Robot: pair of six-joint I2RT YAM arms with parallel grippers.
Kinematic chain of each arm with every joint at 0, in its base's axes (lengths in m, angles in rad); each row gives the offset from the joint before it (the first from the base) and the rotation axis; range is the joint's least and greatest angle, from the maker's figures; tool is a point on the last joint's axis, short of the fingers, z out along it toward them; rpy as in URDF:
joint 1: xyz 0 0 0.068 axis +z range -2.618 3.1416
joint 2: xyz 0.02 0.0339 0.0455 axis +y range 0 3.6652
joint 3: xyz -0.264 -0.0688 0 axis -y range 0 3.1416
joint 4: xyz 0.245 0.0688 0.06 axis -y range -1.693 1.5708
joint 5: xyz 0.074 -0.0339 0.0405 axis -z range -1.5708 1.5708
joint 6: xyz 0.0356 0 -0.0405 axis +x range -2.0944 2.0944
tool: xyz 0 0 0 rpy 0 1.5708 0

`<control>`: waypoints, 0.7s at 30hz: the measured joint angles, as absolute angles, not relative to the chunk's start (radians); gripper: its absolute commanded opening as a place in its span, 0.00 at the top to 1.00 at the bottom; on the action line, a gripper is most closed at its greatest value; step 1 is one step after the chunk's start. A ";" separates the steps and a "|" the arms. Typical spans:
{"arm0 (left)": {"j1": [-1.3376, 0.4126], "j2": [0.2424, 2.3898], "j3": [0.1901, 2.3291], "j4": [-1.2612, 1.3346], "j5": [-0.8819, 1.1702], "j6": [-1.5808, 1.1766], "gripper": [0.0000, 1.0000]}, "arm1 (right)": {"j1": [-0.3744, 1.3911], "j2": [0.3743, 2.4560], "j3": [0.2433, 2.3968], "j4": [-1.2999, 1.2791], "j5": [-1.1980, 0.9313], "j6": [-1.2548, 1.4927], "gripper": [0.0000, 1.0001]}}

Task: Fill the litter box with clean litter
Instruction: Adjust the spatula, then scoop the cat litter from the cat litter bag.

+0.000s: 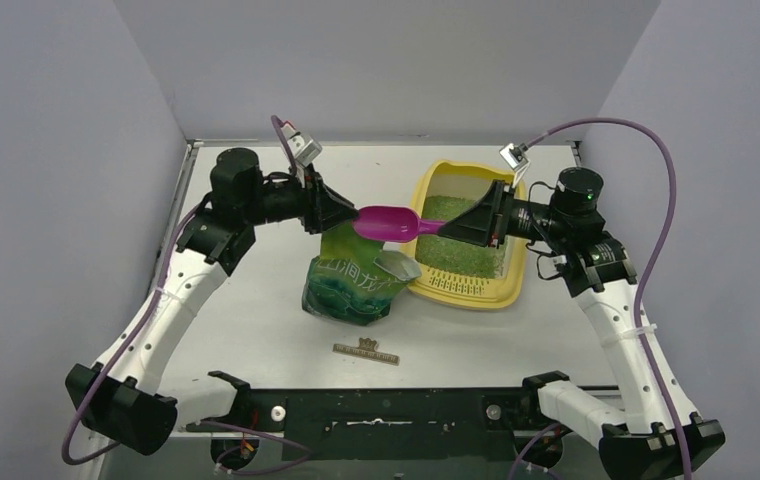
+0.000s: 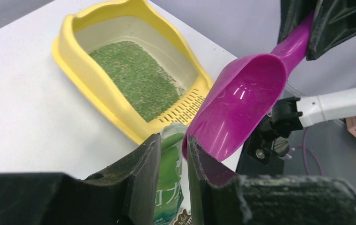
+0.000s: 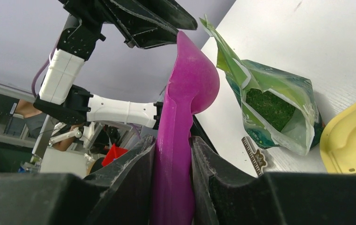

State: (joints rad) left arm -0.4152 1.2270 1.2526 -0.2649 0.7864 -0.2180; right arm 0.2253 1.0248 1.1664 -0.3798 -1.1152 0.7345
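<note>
Right wrist: right hand [image 3: 172,143] tight on magenta scoop [image 3: 192,84]; left hand [image 2: 172,140] at the tip of the scoop's bowl, grip unclear.

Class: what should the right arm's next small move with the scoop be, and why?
Probably dip the scoop into the open mouth of the bag: the right gripper grips its handle, its bowl looks empty, and the litter box is only thinly filled.
</note>
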 measured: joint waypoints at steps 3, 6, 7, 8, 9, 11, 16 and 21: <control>-0.382 1.190 1.226 -0.256 0.757 -0.226 0.76 | 0.225 1.013 1.165 -0.392 -1.093 0.742 1.00; -0.356 1.164 1.213 -0.242 0.725 -0.228 0.75 | 0.225 1.001 1.165 -0.412 -1.084 0.745 1.00; -0.352 1.157 1.209 -0.240 0.715 -0.228 0.75 | 0.225 1.000 1.165 -0.415 -1.082 0.746 1.00; -0.346 1.147 1.202 -0.238 0.704 -0.227 0.75 | 0.225 0.999 1.164 -0.417 -1.080 0.749 1.00; -0.341 1.136 1.194 -0.237 0.693 -0.226 0.75 | 0.225 0.999 1.161 -0.416 -1.078 0.755 1.00; -0.331 1.116 1.180 -0.241 0.672 -0.222 0.75 | 0.225 0.999 1.155 -0.420 -1.073 0.765 1.00; -0.305 1.058 1.149 -0.284 0.570 -0.184 0.74 | 0.220 0.998 1.157 -0.493 -1.036 0.753 1.00; -0.292 0.991 1.088 -0.336 0.458 -0.143 0.64 | 0.190 0.999 1.237 -0.702 -0.943 0.670 1.00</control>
State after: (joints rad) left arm -0.2924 0.9905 1.0878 -0.3355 0.4580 -0.1432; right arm 0.1898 0.9985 1.2369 -0.7021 -0.9432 0.6704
